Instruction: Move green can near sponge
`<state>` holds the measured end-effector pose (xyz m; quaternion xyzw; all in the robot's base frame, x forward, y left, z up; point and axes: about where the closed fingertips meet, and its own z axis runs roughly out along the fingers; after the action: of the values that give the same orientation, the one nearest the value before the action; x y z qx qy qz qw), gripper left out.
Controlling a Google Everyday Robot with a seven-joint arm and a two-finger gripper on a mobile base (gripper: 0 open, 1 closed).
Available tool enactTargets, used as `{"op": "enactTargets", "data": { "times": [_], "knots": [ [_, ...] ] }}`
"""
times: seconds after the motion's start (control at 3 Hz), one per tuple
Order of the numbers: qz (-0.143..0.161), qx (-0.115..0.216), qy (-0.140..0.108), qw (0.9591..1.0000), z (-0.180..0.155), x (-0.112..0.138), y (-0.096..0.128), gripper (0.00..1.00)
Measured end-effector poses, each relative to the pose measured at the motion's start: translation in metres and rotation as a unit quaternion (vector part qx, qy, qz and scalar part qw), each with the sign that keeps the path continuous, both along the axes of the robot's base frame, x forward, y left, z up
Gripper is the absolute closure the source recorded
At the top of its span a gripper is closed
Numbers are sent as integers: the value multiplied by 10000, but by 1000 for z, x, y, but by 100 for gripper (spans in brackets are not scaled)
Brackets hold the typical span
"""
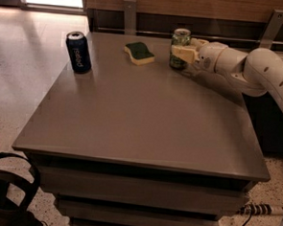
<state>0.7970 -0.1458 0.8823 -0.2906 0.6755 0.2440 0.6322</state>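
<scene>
Gripper [183,47] at far side of table [141,119], fingers pinching green can [180,38]. Can upright on tabletop, near sponge [139,53], not touching. 1 Pepsi can [78,52] well apart, left edge.

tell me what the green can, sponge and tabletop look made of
Green can: likely thin metal, silvery rim, printed body; the claw grips its middle. Sponge: yellow foam under a dark green matte scouring layer. Tabletop: perhaps laminate, smooth grey, faint sheen.
</scene>
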Motion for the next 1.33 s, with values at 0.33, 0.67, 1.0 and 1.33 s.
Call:
{"op": "enactTargets", "data": {
  "times": [0.33, 0.67, 1.0, 1.33],
  "knots": [
    [63, -44, -183, 9998, 6, 8, 12, 100],
    [82, -40, -183, 9998, 6, 8, 15, 84],
    [102, -35, -180, 9998, 6, 8, 18, 60],
    [125, -31, -177, 9998, 5, 9, 21, 36]
  ]
}}
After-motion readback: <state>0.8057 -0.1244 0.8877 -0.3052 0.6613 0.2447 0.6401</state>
